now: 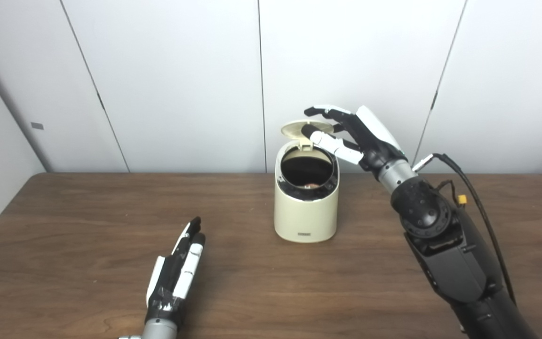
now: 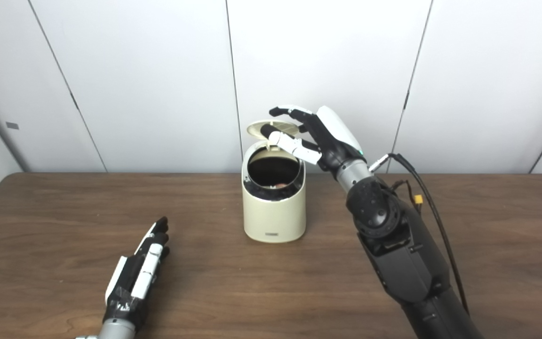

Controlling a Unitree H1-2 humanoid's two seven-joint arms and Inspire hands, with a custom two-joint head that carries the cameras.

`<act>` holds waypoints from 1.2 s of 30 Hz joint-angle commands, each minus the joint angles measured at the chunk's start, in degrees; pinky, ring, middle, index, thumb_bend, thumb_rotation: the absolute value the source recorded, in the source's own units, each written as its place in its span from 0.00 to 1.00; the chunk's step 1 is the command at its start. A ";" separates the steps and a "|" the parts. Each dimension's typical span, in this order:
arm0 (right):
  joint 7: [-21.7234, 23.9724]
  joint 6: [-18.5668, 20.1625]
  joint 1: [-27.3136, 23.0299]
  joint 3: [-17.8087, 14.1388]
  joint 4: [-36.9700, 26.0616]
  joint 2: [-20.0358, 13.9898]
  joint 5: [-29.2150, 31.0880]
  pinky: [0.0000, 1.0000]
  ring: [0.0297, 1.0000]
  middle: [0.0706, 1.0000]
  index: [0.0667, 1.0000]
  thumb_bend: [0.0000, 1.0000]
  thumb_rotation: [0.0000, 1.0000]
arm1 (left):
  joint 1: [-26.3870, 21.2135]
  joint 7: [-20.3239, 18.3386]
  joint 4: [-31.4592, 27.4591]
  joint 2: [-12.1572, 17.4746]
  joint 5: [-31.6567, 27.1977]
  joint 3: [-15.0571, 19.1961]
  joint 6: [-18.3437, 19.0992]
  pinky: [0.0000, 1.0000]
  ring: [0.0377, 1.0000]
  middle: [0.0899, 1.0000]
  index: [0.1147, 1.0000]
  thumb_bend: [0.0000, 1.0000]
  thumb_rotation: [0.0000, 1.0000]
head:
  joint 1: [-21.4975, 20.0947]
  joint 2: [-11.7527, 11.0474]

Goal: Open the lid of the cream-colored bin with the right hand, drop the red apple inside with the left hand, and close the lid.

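The cream-colored bin (image 1: 305,207) stands upright at the middle of the table. Its round lid (image 1: 294,128) is tipped up at the back, so the dark opening shows. A small reddish patch of the apple (image 1: 309,185) shows deep inside the bin. My right hand (image 1: 346,134) is at the raised lid. Its thumb lies against the lid's face and its fingers (image 1: 320,111) reach above and behind the lid's top edge, spread apart. My left hand (image 1: 177,270) is held, open and empty, above the table to the bin's front left.
The brown wooden table (image 1: 87,221) runs back to white wall panels just behind the bin. My right forearm (image 1: 445,249) and its black cable (image 1: 475,197) rise over the table's right side.
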 commanded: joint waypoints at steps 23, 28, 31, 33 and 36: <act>1.37 -0.79 0.47 1.85 -4.55 -1.46 -9.45 0.88 1.00 0.97 0.75 0.45 0.74 | -1.68 -1.24 -0.19 0.75 -2.40 -0.12 -0.43 1.00 1.00 1.00 1.00 0.62 0.77 | -0.08 0.39; 2.23 -1.38 1.46 2.10 -6.08 -2.85 -11.07 0.90 1.00 0.96 0.75 0.44 0.78 | -1.66 -0.95 -0.49 0.69 -2.10 -0.16 -0.60 1.00 1.00 1.00 1.00 0.62 0.77 | -0.23 0.90; 2.71 -1.28 1.88 2.41 -7.06 -3.39 -12.21 0.91 1.00 0.95 0.75 0.44 0.78 | -1.61 -0.87 -0.59 0.67 -1.97 -0.18 -0.72 1.00 1.00 0.99 1.00 0.61 0.77 | -0.10 1.22; 3.04 -0.95 2.19 2.62 -7.66 -3.56 -13.04 0.91 1.00 0.94 0.75 0.45 0.77 | -1.64 -0.77 -0.53 0.71 -1.56 -0.35 -0.53 1.00 1.00 0.99 1.00 0.62 0.78 | 0.00 1.45; 4.04 -0.24 2.57 2.75 -8.54 -3.54 -13.83 0.92 1.00 0.95 0.75 0.45 0.77 | -1.64 -0.73 -0.63 0.70 -1.24 -0.53 -0.33 1.00 1.00 0.99 1.00 0.62 0.79 | 0.07 1.73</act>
